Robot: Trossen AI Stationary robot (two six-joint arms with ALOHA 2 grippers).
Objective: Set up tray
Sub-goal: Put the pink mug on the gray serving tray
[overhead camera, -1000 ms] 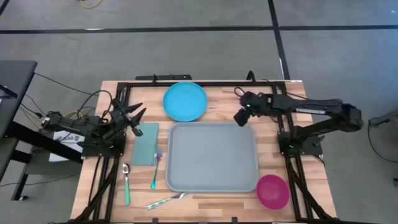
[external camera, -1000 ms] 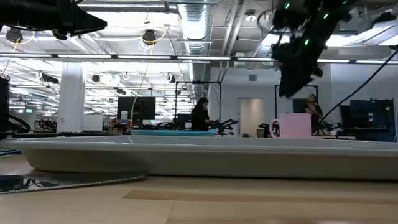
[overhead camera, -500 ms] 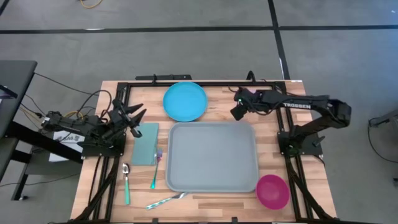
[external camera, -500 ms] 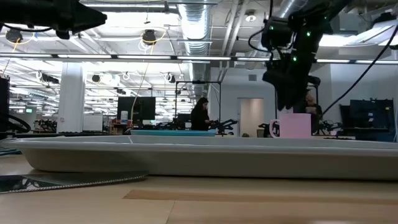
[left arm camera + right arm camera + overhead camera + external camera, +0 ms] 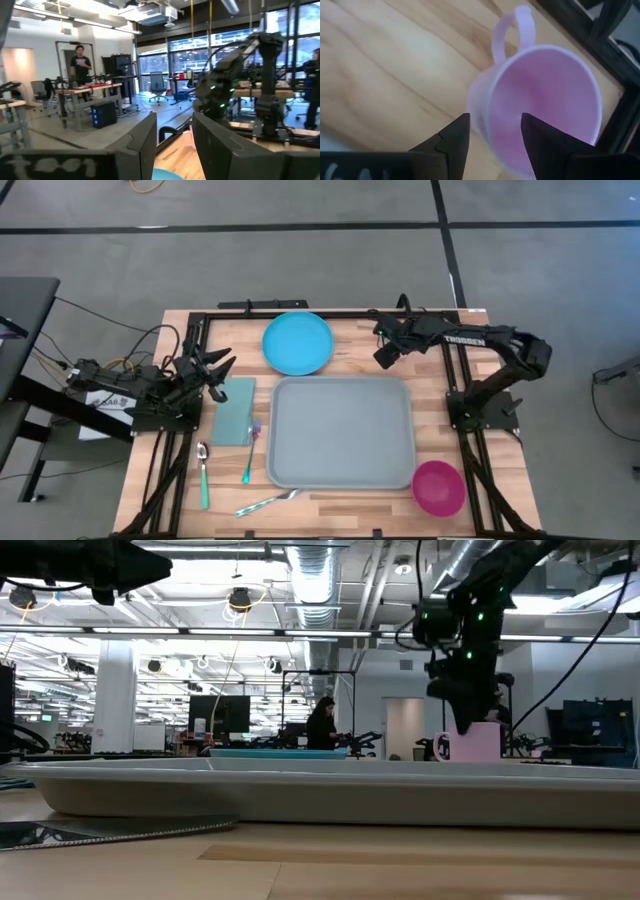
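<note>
The grey-blue tray (image 5: 340, 430) lies flat on the middle of the table; the low view shows its long near rim (image 5: 300, 795). A pink cup (image 5: 540, 95) with a loop handle (image 5: 512, 30) stands upright near the table's far right corner (image 5: 470, 741); in the high view my right arm hides it. My right gripper (image 5: 381, 358) (image 5: 492, 135) hangs open just over the cup, one finger on each side of its rim. My left gripper (image 5: 222, 363) (image 5: 174, 145) waits open at the left edge, above the teal napkin's far end.
A round blue plate (image 5: 297, 343) sits beyond the tray's far edge. The teal napkin (image 5: 233, 410) lies left of the tray, with a spoon (image 5: 204, 472), a fork (image 5: 250, 452) and a knife (image 5: 268, 502) near it. A magenta bowl (image 5: 438, 487) sits at the near right corner.
My right gripper has swung from over the tray's far right corner toward the table's far edge and come down over the pink cup. Nothing on the table has moved.
</note>
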